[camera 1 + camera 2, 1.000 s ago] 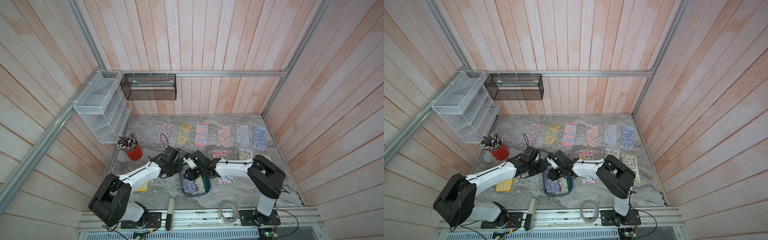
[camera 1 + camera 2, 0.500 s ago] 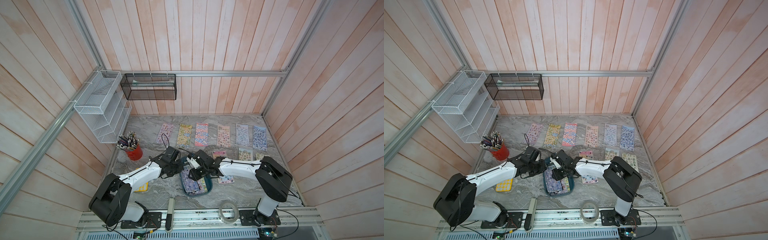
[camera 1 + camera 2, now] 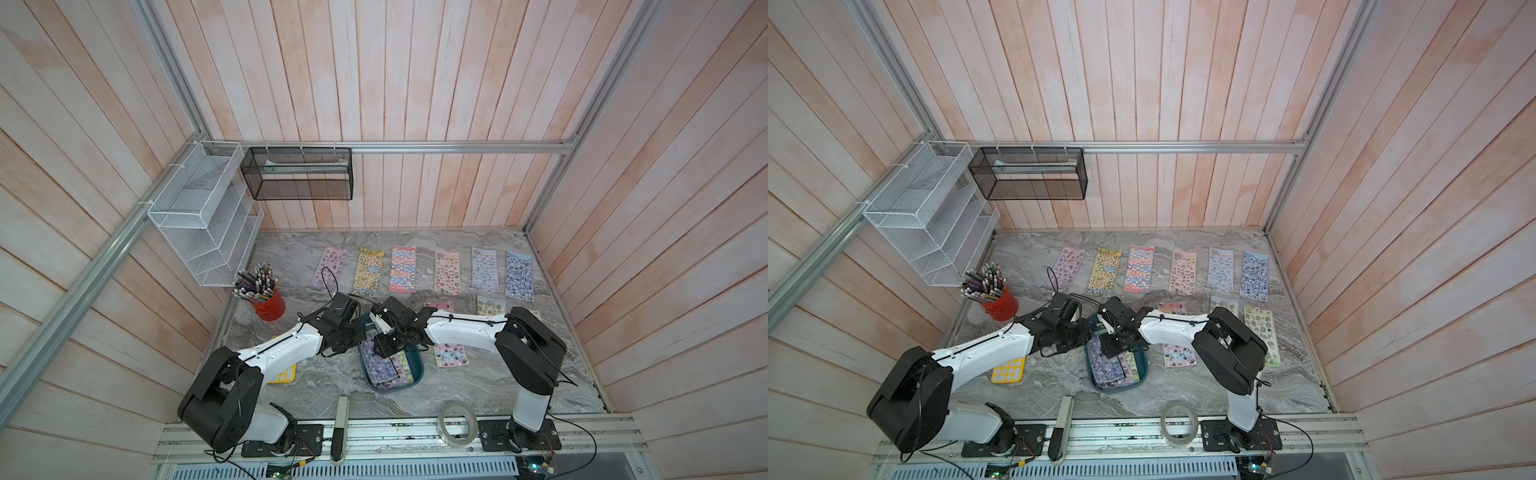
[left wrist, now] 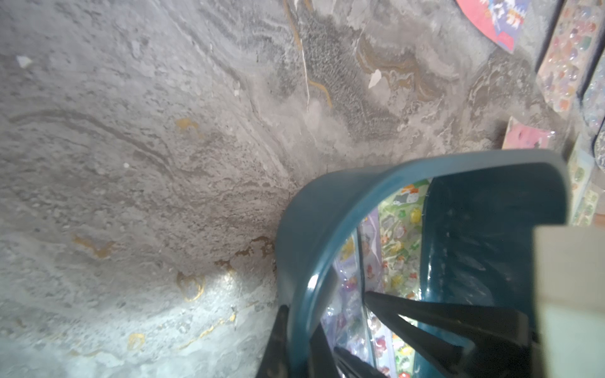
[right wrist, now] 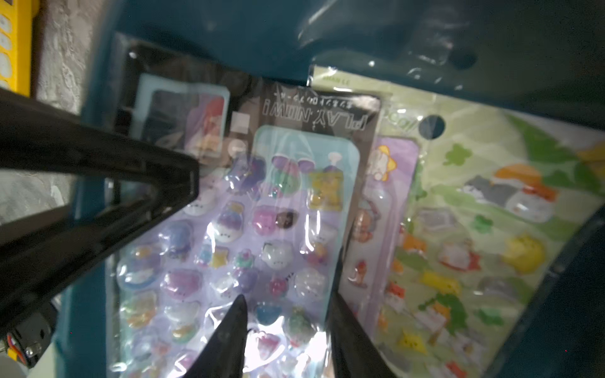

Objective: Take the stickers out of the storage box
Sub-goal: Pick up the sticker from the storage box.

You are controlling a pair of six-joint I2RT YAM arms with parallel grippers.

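Storage box [image 4: 311, 209], stickers [image 5: 235, 245] inside (left fingers [image 4: 442, 315] gripping)

Nine stickers [image 3: 1139, 270] on table [image 3: 1225, 388], three visible in storage box [image 3: 1143, 362]; one stencil [image 3: 1008, 370], one tape roll [image 3: 1165, 420].

The right tool [image 5: 288, 296] has spread its jaws wider over the stickers [image 5: 281, 229].

The storage box [image 3: 419, 368] sits front and centre on the table [image 3: 498, 390], stickers [image 3: 384, 370] stacked inside. My left gripper [image 4: 299, 317] is at its far-left corner and my right gripper [image 5: 288, 296] is over the stack. A row of sheets [image 3: 403, 274] lies behind — the pencil cup [image 3: 270, 307] is off to the left.
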